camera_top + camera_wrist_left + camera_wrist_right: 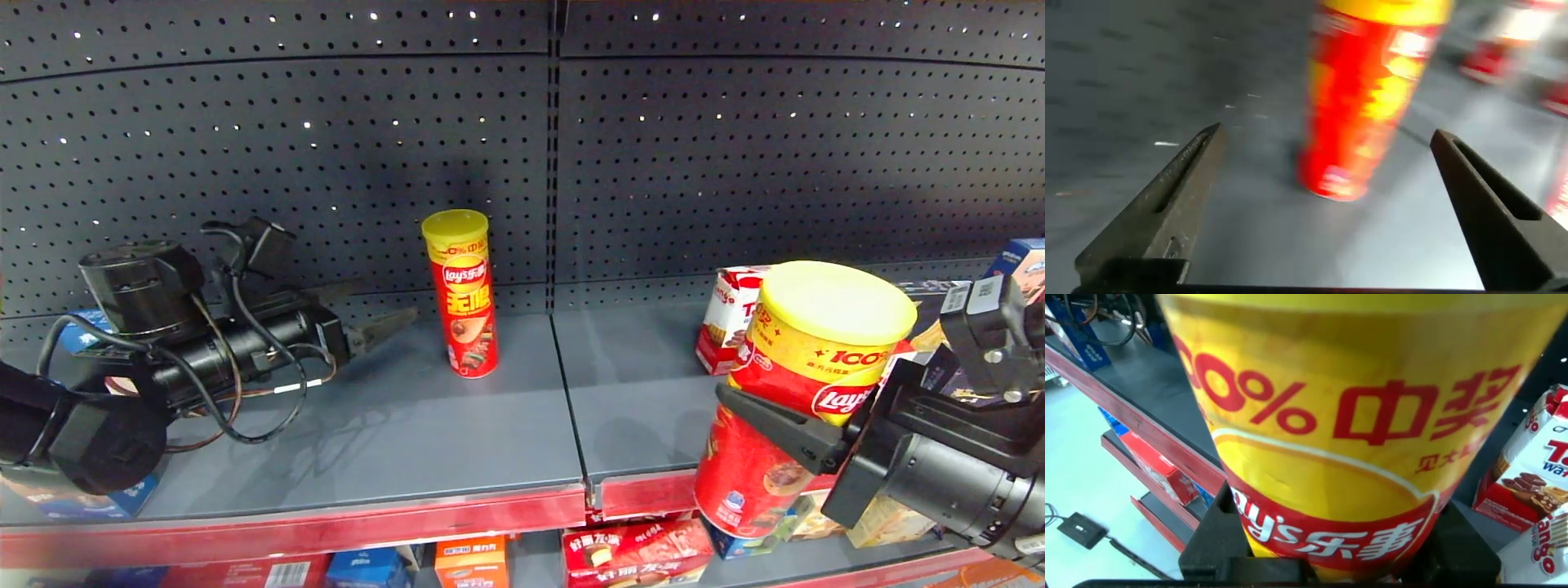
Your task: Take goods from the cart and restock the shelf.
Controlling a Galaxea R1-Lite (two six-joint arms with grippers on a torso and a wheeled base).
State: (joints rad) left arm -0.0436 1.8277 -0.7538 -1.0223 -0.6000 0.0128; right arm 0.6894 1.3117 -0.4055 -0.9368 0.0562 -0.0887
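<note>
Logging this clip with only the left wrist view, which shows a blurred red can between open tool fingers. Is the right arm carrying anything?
Observer: Yes, the right tool is shut on a second can, red with a yellow lid, tilted and not yet on the shelf.
Operator: Is my can upright?
Observer: Yes, the standing can is upright on the shelf, and the left tool is beside it, not touching.
Operator: Anything else up there?
Observer: A red and white box stands on the shelf behind the held can.
</note>
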